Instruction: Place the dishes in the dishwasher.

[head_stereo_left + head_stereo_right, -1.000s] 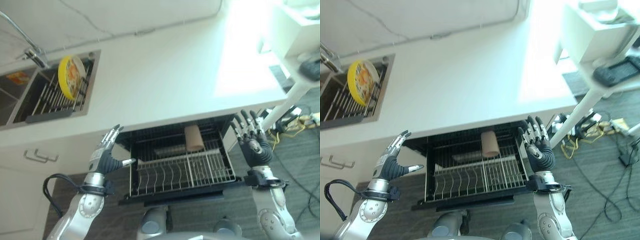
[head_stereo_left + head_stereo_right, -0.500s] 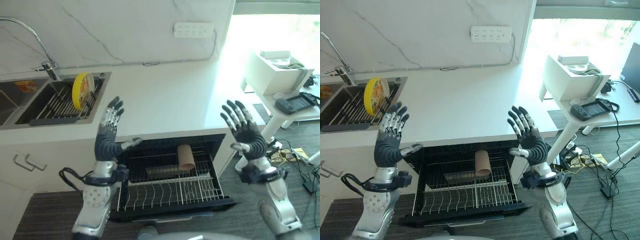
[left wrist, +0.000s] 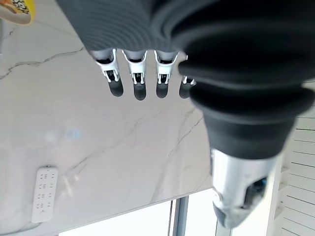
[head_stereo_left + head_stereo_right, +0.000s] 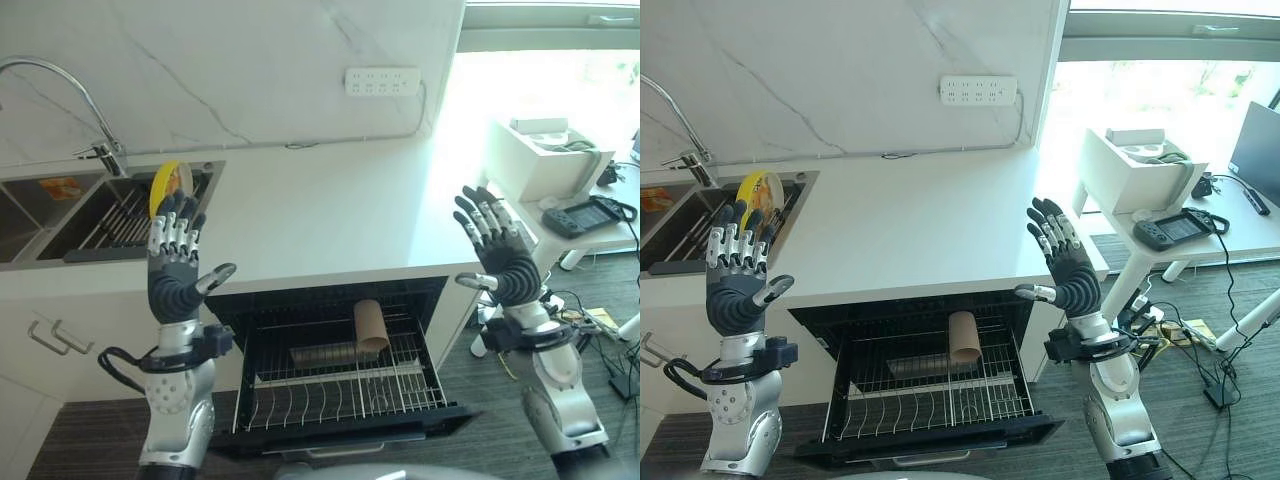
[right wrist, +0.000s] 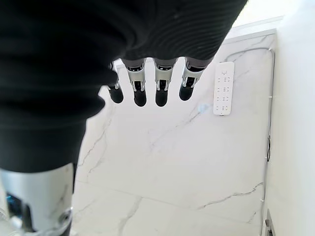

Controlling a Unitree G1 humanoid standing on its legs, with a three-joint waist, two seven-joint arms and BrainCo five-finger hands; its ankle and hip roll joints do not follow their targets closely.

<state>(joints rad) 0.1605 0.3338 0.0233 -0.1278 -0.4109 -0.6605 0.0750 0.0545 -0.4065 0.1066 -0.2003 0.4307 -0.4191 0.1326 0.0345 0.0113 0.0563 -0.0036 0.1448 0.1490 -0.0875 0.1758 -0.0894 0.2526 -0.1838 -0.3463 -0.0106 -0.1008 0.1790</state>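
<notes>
Both of your robot hands are raised, fingers spread wide, holding nothing. The left robot hand (image 4: 178, 277) hangs above the near edge of the white surface (image 4: 330, 205), in front of the sink's right part. The right robot hand (image 4: 503, 262) hangs at the surface's near edge, just left of its right corner.

The yellow plate (image 4: 758, 193) stands upright on edge in the sink's wire rack, at the far left, partly behind the left robot hand's fingertips (image 4: 735, 240). The faucet (image 4: 70, 100) arches over the sink's far rim.

The dishwasher (image 4: 340, 350) is open under the surface's near edge, its lower rack (image 4: 345, 385) pulled out toward you. A brown cup (image 4: 369, 324) lies on its side at the rack's far middle; the tine rows in front of it hold nothing.

The surface between sink and right edge is bare. A side table (image 4: 1200, 220) with a controller stands off to the right, apart from the right robot hand.
</notes>
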